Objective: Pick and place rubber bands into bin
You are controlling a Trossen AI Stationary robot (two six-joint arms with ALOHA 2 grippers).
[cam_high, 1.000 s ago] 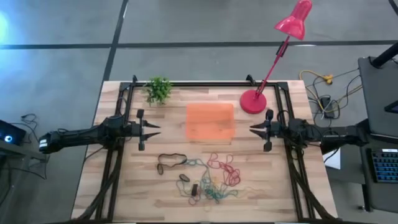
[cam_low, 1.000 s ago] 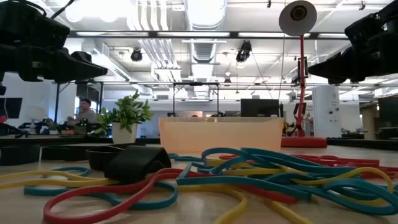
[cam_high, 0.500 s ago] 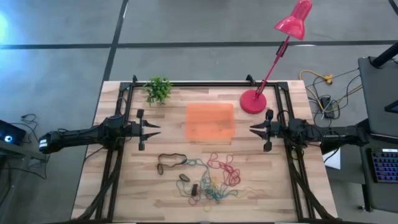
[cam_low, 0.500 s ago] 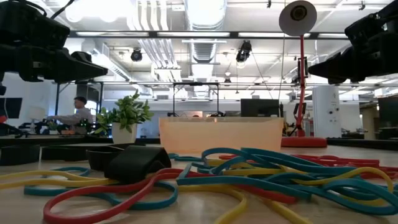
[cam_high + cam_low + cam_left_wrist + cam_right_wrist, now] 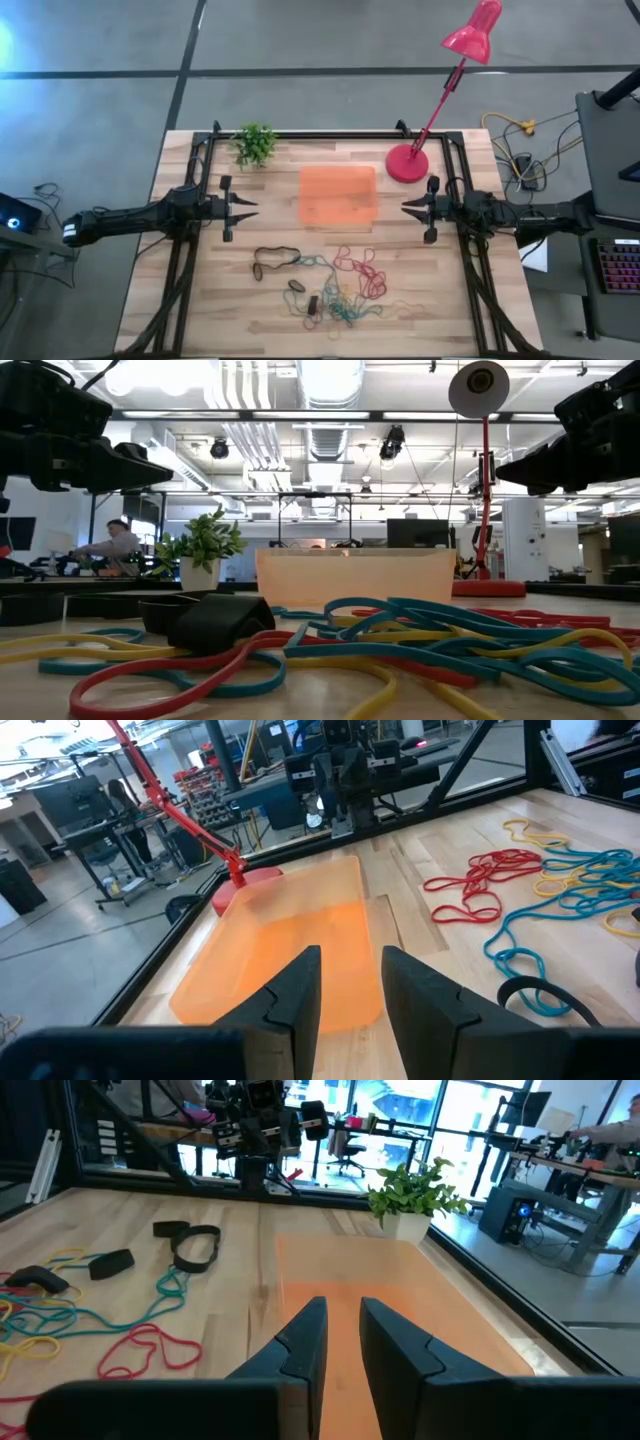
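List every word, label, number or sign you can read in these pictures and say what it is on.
None can be read.
The orange bin, the red lamp and the potted plant show no print.
The screens and equipment in the room behind the table, seen in the low and wrist views, are too small and blurred to read.

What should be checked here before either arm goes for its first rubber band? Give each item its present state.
1. Shallow translucent orange plastic bin holds nothing and sits between the arms: ok.
2. Pile of thin coloured rubber bands lies on the wooden table in front of the bin, none inside: ok.
3. Left gripper holds nothing, fingers slightly apart: ok.
4. Right gripper holds nothing, narrow gap between fingers: ok.
5. Red desk lamp and small green potted plant stand clear of the pile: ok.
6. Bands tangled together; single pick: cannot tell.
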